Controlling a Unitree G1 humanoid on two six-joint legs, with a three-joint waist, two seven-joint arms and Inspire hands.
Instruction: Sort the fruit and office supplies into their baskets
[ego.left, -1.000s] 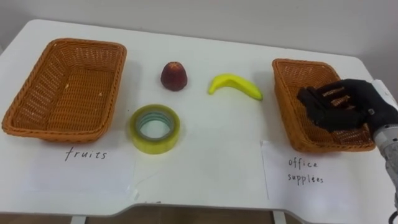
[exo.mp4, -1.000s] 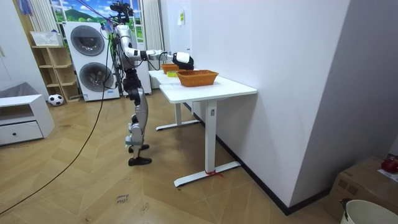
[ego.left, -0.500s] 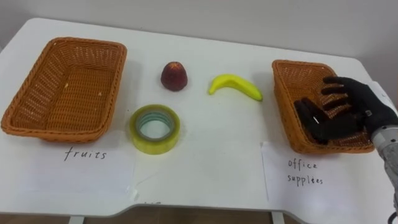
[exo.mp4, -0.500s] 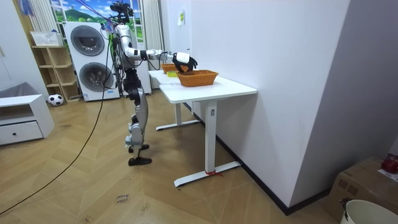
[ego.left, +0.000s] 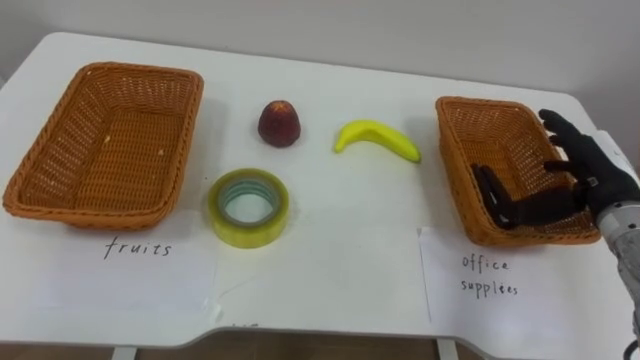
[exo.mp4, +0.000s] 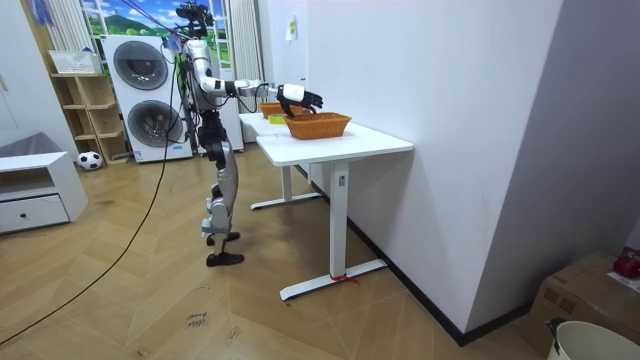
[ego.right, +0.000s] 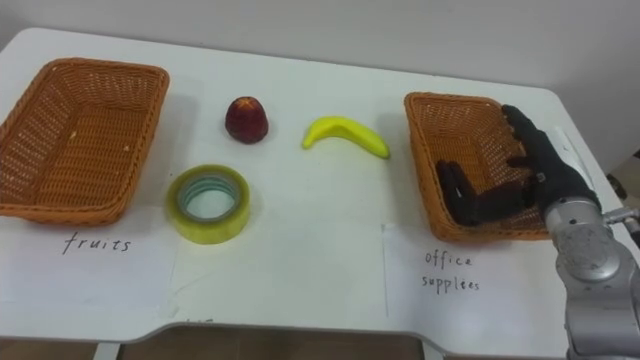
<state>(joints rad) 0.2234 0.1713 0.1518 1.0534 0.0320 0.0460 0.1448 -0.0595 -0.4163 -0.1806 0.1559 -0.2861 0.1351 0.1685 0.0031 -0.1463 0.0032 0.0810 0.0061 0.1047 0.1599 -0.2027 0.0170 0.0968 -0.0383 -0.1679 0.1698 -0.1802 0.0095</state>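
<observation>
The right hand (ego.left: 592, 178) is held over the right basket (ego.left: 453, 165), its fingers (ego.left: 500, 205) spread apart and reaching toward the back along the basket's right rim, with nothing seen clasped in them; whether anything lies beneath them cannot be told. Just beyond the basket's left rim the banana (ego.left: 378, 137) is found on the table (ego.left: 340, 270), its long axis running roughly crosswise to the basket's length, one tip pointed at the rim. Further left of the basket the apple (ego.left: 280, 122) is set upright, and nearer the table's front edge the tape roll (ego.left: 250, 232) is laid flat, well apart from the basket. Farthest left of it the left basket (ego.left: 40, 160) is seen with no object in it. Three things are judged as unsorted. The tape is presumably meant for the right basket, so a reach leftward and toward the front edge would be called for; of the fruit, the banana lies nearest this hand.
</observation>
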